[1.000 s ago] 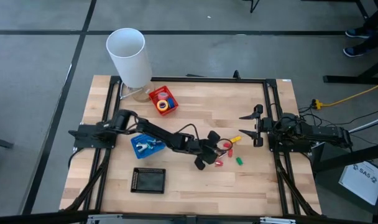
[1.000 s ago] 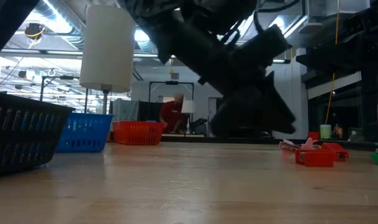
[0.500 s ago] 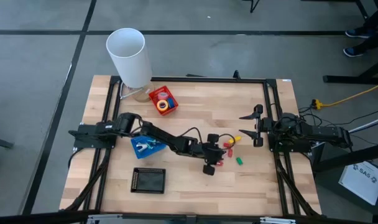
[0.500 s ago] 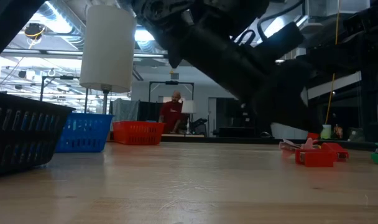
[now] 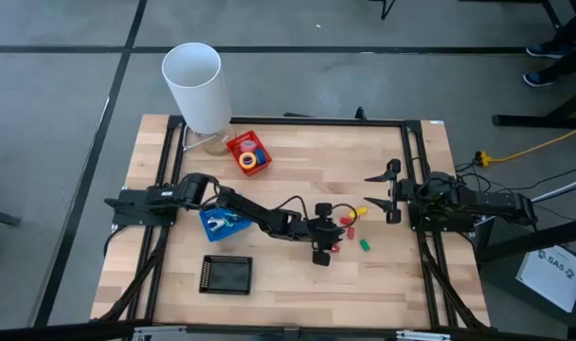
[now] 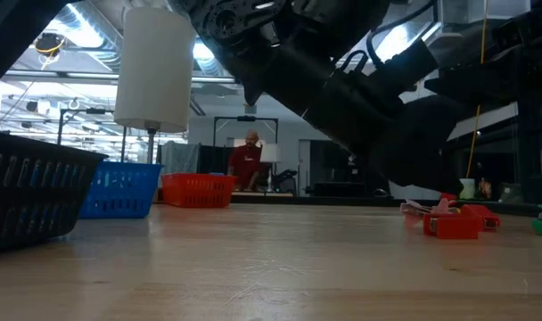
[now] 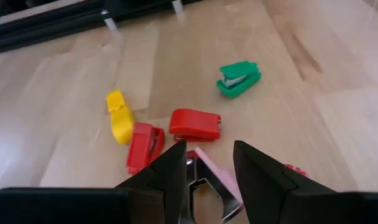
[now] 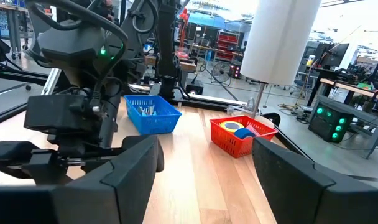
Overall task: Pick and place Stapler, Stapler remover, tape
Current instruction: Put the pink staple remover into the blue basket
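A: Obs., near edge first. What do you have closest to you?

B: A black basket (image 5: 226, 275) at the front of the desk (image 5: 297, 294), on your left half. Its contents cannot be made out.

A: Next row back?

B: Your left pincer (image 7: 207, 177), low over mid-desk at the end of a long reach. Its fingers (image 7: 257, 171) stand part-way apart and straddle a pink staple remover (image 7: 211, 169) lying on the wood. Whether they press on it, you cannot tell from here.

A: Around it?

B: Just beyond the fingertips are a red stapler (image 7: 195, 124), a second red piece (image 7: 144, 144) touching a yellow piece (image 7: 117, 115), and, a little apart, a green stapler (image 7: 239, 78). All lie on the desk.

A: The other arm?

B: The right pincer (image 5: 381, 196) waits at the desk's right edge, spread wide and carrying nothing.

A: Farther back?

B: A blue basket (image 5: 205, 227) beside the left arm has pale metal bits in it. Behind it, near the far left corner, is a red basket (image 5: 235, 145). The tape (image 5: 248, 161) is inside, a yellow roll with a blue one touching it. A tall white cylinder (image 5: 193, 85) stands at that corner.

A: Beyond the desk?

B: A person (image 6: 246, 165) in a red top, far off in the room.
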Robot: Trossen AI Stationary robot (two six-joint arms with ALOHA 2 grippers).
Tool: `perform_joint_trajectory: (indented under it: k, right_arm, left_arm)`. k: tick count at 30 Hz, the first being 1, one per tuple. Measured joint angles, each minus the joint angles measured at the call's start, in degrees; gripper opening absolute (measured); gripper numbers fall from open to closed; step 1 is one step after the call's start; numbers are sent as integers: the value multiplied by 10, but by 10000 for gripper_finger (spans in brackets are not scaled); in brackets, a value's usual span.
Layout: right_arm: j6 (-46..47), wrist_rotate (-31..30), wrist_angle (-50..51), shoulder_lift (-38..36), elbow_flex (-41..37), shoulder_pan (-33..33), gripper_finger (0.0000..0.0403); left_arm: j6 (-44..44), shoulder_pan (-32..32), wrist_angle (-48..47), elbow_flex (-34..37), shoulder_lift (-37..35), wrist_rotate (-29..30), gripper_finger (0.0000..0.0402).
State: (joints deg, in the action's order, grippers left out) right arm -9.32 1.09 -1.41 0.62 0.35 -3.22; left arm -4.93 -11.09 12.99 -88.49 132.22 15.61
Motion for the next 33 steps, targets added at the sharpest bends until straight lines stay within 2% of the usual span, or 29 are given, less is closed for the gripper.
perform_joint_trajectory:
  k: [8, 16, 33]
  right_arm:
    - [0, 0, 0, 0, 0, 0, 262]
    - [0, 0, 0, 0, 0, 0, 262]
    - [0, 0, 0, 0, 0, 0, 262]
  left_arm:
    - [34, -2, -12, 0, 0, -18, 129]
    - [53, -2, -16, 0, 0, -13, 128]
    - [72, -2, -15, 0, 14, -16, 73]
